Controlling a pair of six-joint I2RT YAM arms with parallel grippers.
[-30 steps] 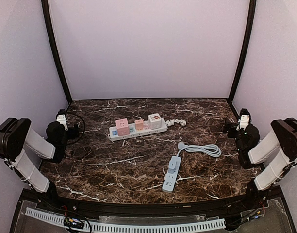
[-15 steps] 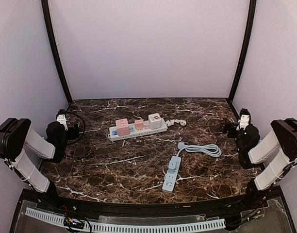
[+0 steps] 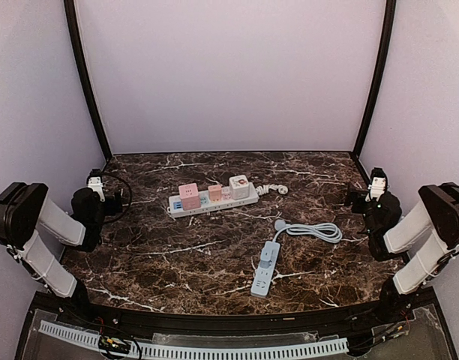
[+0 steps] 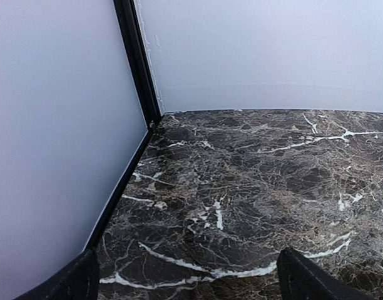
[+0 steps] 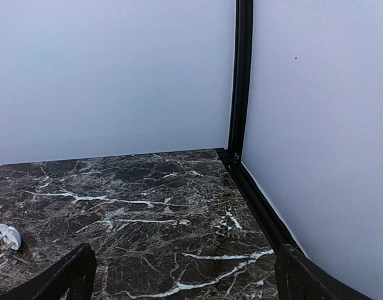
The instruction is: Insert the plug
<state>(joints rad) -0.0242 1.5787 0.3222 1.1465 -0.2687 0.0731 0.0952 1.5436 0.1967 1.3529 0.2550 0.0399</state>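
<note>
A white power strip [image 3: 213, 198] lies at the middle back of the marble table, with pink and white cube adapters standing in it. Its short cord ends in a white plug [image 3: 281, 189], which also shows as a white plug [image 5: 5, 236] at the left edge of the right wrist view. A pale blue power strip [image 3: 264, 271] lies nearer the front, its coiled cord [image 3: 316, 231] ending in a blue plug [image 3: 280, 224] on the table. My left gripper [image 3: 112, 199] [image 4: 185, 278] is open at the far left. My right gripper [image 3: 358, 199] [image 5: 182, 272] is open at the far right. Both hold nothing.
Pale walls and black frame posts [image 3: 87, 82] close in the table on three sides. Each wrist view looks over bare marble towards a back corner. A black cable [image 3: 124, 191] loops beside the left wrist.
</note>
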